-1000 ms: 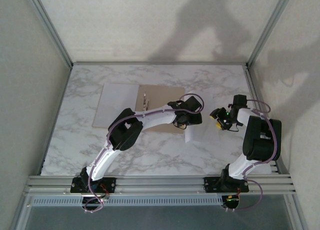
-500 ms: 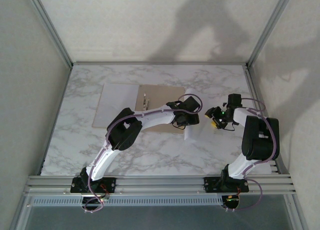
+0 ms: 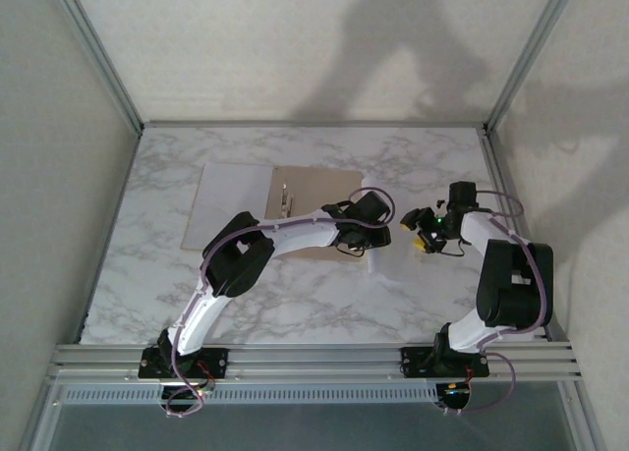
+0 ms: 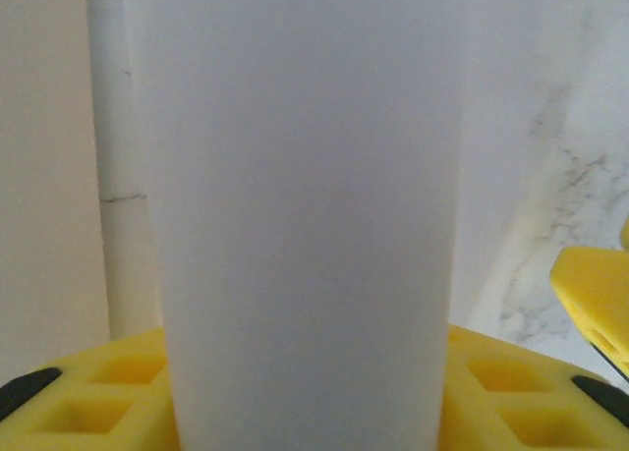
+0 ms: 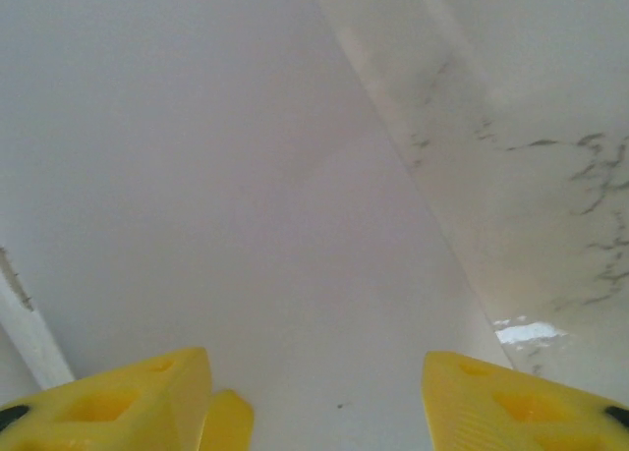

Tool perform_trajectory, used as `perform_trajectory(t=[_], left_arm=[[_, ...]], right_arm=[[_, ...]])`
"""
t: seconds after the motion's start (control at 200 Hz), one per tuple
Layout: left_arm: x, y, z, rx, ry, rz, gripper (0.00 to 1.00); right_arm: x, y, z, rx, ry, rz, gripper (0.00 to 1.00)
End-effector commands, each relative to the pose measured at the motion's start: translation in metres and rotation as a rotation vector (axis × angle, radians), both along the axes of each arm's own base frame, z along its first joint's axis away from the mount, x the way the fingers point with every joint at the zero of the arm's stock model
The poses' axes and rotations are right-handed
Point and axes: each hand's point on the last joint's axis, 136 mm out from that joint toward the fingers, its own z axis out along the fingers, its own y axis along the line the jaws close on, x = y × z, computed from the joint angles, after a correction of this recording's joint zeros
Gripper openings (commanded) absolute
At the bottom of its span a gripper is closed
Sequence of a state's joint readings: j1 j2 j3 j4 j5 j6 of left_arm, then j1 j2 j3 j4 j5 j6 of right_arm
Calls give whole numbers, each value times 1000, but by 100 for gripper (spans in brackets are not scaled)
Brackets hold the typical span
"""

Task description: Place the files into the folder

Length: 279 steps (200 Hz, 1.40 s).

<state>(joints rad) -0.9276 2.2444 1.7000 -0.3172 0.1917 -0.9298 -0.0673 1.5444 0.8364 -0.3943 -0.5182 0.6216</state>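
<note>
The folder lies open at the back left, pale left leaf, tan right leaf. My left arm reaches across it, and the left gripper sits just past the folder's right edge. In the left wrist view a bowed band of the files, a plain white sheet, fills the gap between the yellow fingers and touches both. A strip of the files shows on the marble below that gripper. My right gripper hovers close to the right of it, open over the sheet.
The marble table runs to a metal frame rail at the near edge, with walls on the three other sides. The right gripper's yellow fingertip shows in the left wrist view, so the two grippers are very close.
The left gripper's jaws have drawn in on the sheet. The right gripper has slid left toward it. Less of the white sheet shows flat on the table.
</note>
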Motion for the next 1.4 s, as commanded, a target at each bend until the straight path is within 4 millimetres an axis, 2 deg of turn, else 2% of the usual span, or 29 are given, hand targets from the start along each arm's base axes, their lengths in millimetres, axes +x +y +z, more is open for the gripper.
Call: perform_trajectory(t=[0.0,0.255,0.36,0.451,0.596,0.816,0.911,0.991,1.152,1.237,1.392], left_arm=[[5,-6,42,-94,-40,11,46],[8,1,64,-177,-43,24,39],[9,7,74,-194,-43,27,38],[11,17,81,-223,-30,42,37],[16,39,103,-282,-32,73,36],[28,85,159,-349,-89,123,35],[35,108,193,-364,-178,159,35],[38,119,217,-396,-222,161,35],[35,116,256,-452,-286,37,36],[25,107,279,-500,-320,-62,36],[8,101,314,-588,-381,-165,37]], right_arm=[[1,7,28,33,-41,23,60],[2,13,70,98,-131,29,62],[1,14,80,135,-162,24,62],[2,17,88,219,-195,-2,64],[4,25,106,344,-234,1,65],[5,31,137,437,-317,-9,74],[11,32,148,472,-375,-19,77],[15,36,160,499,-427,-7,79],[17,52,204,599,-561,97,86],[17,56,224,619,-625,123,91],[10,69,255,624,-706,191,94]])
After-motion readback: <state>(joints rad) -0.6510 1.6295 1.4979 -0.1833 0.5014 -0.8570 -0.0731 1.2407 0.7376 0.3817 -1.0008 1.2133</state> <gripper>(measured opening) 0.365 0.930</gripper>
